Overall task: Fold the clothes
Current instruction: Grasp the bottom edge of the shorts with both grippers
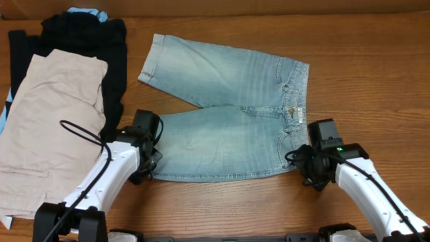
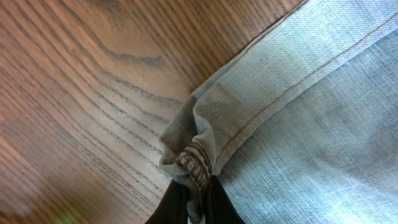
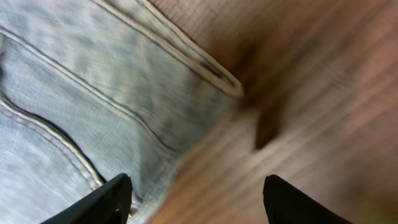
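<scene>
The clothes, a pair of light blue denim shorts (image 1: 228, 114), lie spread flat on the wooden table with the waistband to the right and both legs pointing left. My left gripper (image 1: 150, 161) is shut on the cuff corner of the near leg; in the left wrist view the bunched hem (image 2: 193, 163) is pinched between the black fingers (image 2: 219, 208). My right gripper (image 1: 304, 167) stands open at the near waistband corner. In the right wrist view its left finger (image 3: 102, 202) is over the denim edge (image 3: 74, 93) and the other finger is over bare wood.
Beige shorts (image 1: 54, 134) lie at the left, on top of a black garment (image 1: 101, 47), with a bit of light blue fabric (image 1: 87, 12) behind. Bare wooden table (image 1: 376, 67) extends to the right and along the front.
</scene>
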{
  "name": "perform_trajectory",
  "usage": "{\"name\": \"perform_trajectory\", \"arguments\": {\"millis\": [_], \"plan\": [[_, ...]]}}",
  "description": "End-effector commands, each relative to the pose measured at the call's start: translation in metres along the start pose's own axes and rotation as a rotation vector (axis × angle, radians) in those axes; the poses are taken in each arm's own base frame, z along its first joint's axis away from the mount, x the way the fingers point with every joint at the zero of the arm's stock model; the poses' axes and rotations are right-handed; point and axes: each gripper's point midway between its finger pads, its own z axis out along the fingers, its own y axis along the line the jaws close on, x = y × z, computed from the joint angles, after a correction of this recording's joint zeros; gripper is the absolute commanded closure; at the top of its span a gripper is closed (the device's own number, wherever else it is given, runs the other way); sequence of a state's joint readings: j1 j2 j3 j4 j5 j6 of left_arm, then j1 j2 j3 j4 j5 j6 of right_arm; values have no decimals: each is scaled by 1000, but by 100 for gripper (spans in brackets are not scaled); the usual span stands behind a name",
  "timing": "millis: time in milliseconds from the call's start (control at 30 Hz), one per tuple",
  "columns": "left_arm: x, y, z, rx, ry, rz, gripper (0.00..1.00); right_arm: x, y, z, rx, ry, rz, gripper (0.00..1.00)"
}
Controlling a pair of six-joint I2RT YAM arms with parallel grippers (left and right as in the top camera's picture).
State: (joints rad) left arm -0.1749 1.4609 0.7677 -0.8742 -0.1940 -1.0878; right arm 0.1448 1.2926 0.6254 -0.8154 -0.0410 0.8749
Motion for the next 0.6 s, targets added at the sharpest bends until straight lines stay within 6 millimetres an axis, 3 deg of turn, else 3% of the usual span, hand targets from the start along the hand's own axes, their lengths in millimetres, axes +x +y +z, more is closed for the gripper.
{"name": "perform_trajectory", "arguments": {"millis": [0, 133, 233, 400, 467, 567], "plan": [[-6, -7, -3, 21, -8, 7, 96, -3, -2, 6, -6, -22, 51, 30], [-7, -10, -3, 31, -13, 5, 96, -10, -2, 7, -3, -59, 73, 30], [-9, -13, -3, 46, -21, 2, 96, -13, 2, 9, -16, -68, 72, 48], [-11, -15, -3, 54, -31, 0, 96, -14, 3, 19, 2, -56, 60, 58], [-13, -14, -3, 48, -42, 0, 96, -14, 2, 24, 15, -47, 62, 70], [-15, -13, -3, 42, -53, 2, 96, -12, -1, 34, 42, -29, 63, 73]]}}
